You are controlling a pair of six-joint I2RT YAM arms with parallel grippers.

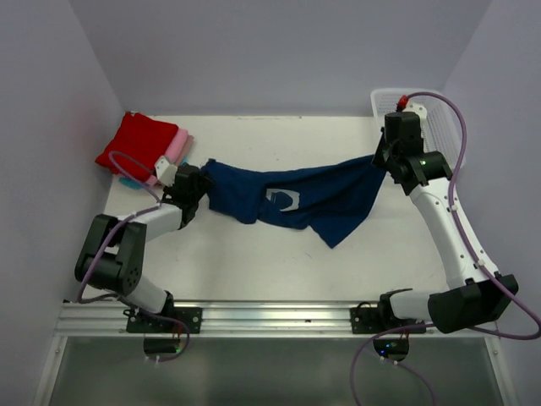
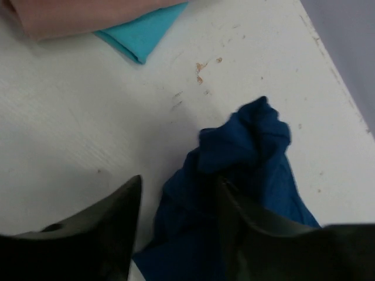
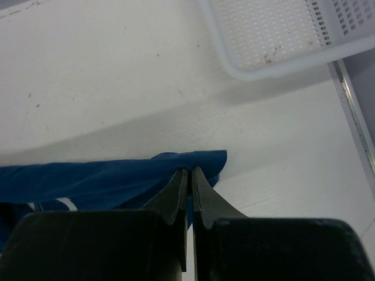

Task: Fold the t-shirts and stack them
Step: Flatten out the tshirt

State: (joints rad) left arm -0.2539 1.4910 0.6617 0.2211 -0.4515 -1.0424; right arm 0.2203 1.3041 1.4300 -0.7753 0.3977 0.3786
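A large navy blue t-shirt (image 1: pixel 287 199) with a pale chest print stretches across the table between my two grippers. My left gripper (image 1: pixel 199 188) is at its bunched left end, just right of the folded stack. In the left wrist view the jaws of that gripper (image 2: pixel 180 182) stand apart, with navy cloth (image 2: pixel 252 146) lying between them and against the right finger. My right gripper (image 1: pixel 382 161) is shut on the shirt's right edge. In the right wrist view this gripper (image 3: pixel 189 170) pinches the navy hem (image 3: pixel 105 181). Folded red (image 1: pixel 139 144), pink (image 1: pixel 177 148) and teal (image 2: pixel 143 35) t-shirts are stacked at the back left.
A white mesh basket (image 1: pixel 439 127) stands at the back right corner, just beyond the right gripper, and shows in the right wrist view as mesh basket (image 3: pixel 269 29). Side walls close in the table on the left and right. The metal rail runs along the near edge.
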